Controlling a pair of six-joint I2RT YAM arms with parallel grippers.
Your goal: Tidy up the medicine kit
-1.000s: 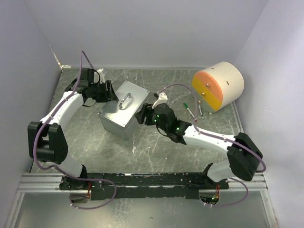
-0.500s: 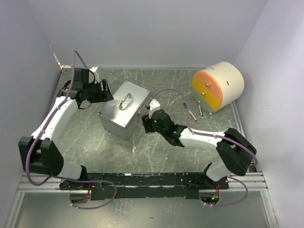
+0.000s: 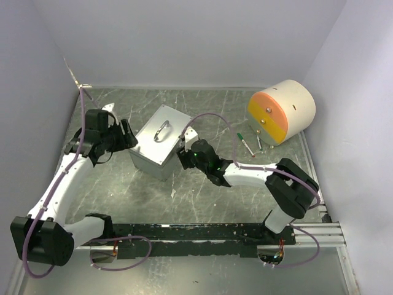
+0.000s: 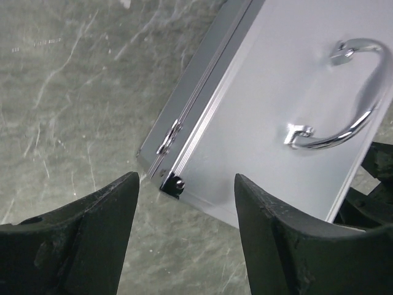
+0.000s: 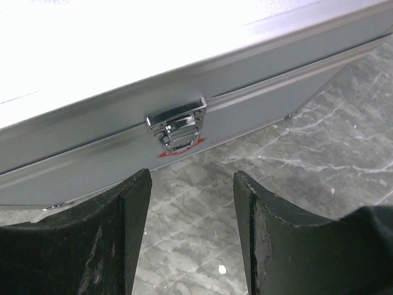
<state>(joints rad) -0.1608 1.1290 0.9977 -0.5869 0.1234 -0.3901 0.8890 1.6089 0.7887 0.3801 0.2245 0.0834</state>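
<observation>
The medicine kit [image 3: 158, 141] is a silvery metal case with its lid down and a curved handle [image 3: 161, 131] on top, standing mid-table. My left gripper [image 3: 131, 138] is open just left of the case, apart from it; its wrist view shows the case [image 4: 270, 117], the handle [image 4: 344, 98] and a corner [image 4: 174, 184] beyond the gap of the left gripper [image 4: 186, 181]. My right gripper [image 3: 182, 155] is open at the case's right side. In its wrist view the right gripper [image 5: 191, 178] has a chrome latch [image 5: 177, 126] on the case [image 5: 123, 74] just ahead, untouched.
A cream drum with an orange face [image 3: 281, 111] lies on its side at the back right. Two pens or markers [image 3: 245, 145] lie on the table in front of it. White walls close in the table on three sides.
The left arm has drawn back from the case's far left corner toward the near left. The right gripper came down at the case's right side. The case has not moved.
</observation>
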